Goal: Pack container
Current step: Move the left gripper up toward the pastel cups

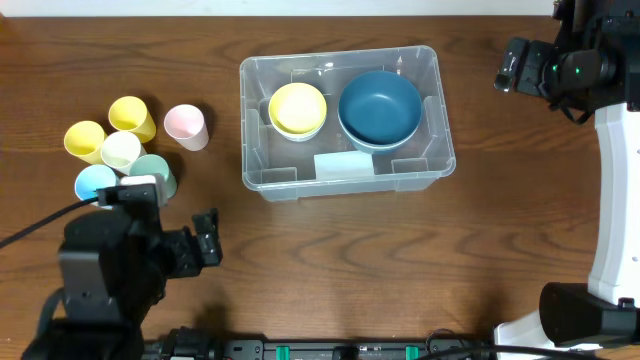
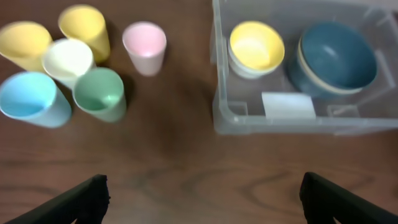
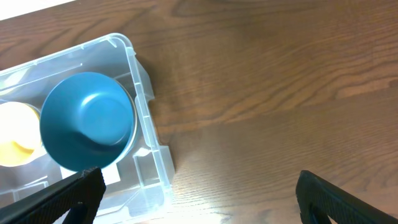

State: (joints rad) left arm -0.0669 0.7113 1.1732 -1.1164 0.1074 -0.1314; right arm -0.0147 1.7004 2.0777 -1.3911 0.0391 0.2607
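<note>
The container (image 1: 248, 130) is a large clear plastic bin at the table's middle. Inside it, a yellow bowl (image 1: 298, 108) sits on the left and a dark blue bowl (image 1: 380, 107) on the right, with a white card (image 1: 344, 165) against the near wall. My left gripper (image 1: 208, 238) hovers open over bare wood, near and left of the bin. In the left wrist view the left gripper (image 2: 202, 186) holds nothing, and the container (image 2: 217, 81) lies ahead to the right. My right gripper (image 3: 196, 183) stands open and empty beyond the container's (image 3: 144, 118) right end.
Several cups stand in a cluster at the left: two yellow cups (image 1: 132, 118), a cream cup (image 1: 121, 150), a green cup (image 1: 153, 172), a light blue cup (image 1: 95, 183) and, slightly apart, a pink cup (image 1: 186, 126). The right arm's white forearm runs along the right edge.
</note>
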